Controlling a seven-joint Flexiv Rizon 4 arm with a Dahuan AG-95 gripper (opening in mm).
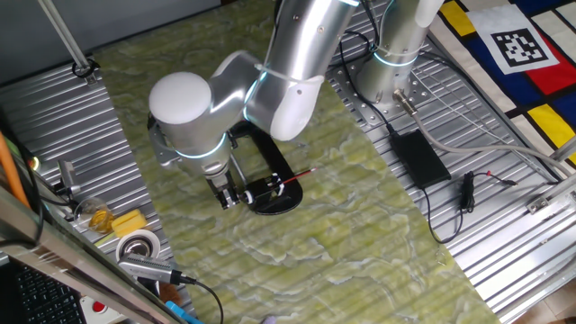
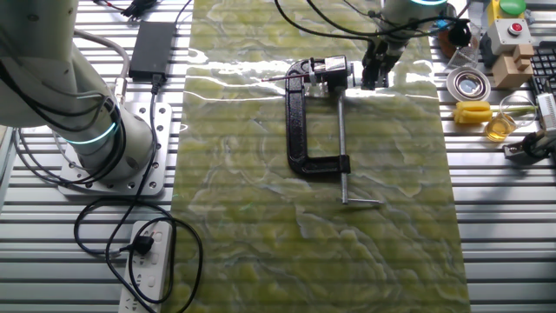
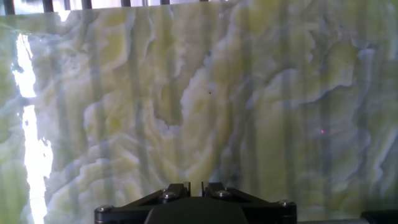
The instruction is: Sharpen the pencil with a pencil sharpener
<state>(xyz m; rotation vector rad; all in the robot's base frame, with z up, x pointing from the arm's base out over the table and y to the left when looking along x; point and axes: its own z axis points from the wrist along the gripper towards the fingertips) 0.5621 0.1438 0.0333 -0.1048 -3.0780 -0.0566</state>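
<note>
A C-clamp stands on the green marbled mat, with a black C-shaped frame (image 2: 300,122) and a silver rod (image 2: 341,139). Its small white parts (image 2: 326,69) sit at the far end in the other fixed view. The thin red pencil (image 1: 298,177) pokes out of the clamp, tilted up to the right; the other fixed view shows the pencil (image 2: 281,78) pointing left. My gripper (image 1: 230,196) hangs just left of the frame, close beside the white parts. In the hand view its fingers (image 3: 176,190) stand close together, shut on nothing, over bare mat.
A flat black power brick (image 1: 418,155) lies on the ribbed metal table right of the mat. My arm's base (image 1: 391,72) stands behind it. A tape roll (image 1: 137,245), a yellow block (image 1: 129,222) and tools crowd the left edge. A white power strip (image 2: 148,261) lies near my arm's base.
</note>
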